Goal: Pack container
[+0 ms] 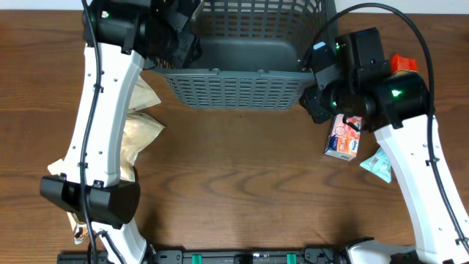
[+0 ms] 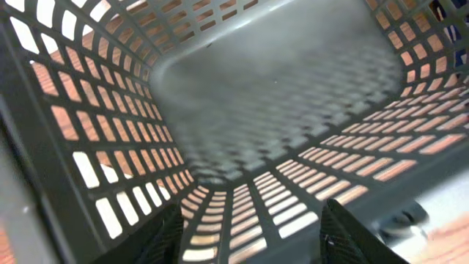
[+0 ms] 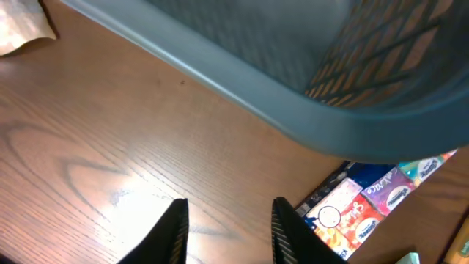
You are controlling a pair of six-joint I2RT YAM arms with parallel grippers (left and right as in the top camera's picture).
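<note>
The container is a large dark grey slotted basket at the back centre of the table. Its floor shows nothing in it. My left gripper is open and empty, over the basket's left rim, looking down into the container. My right gripper is open and empty above bare table beside the basket's right front corner. A colourful carton lies on the table under the right arm; it also shows in the right wrist view.
Tan paper bags lie at the left by the left arm. A teal packet lies right of the carton, and a red object shows behind the right arm. The table is brown wood.
</note>
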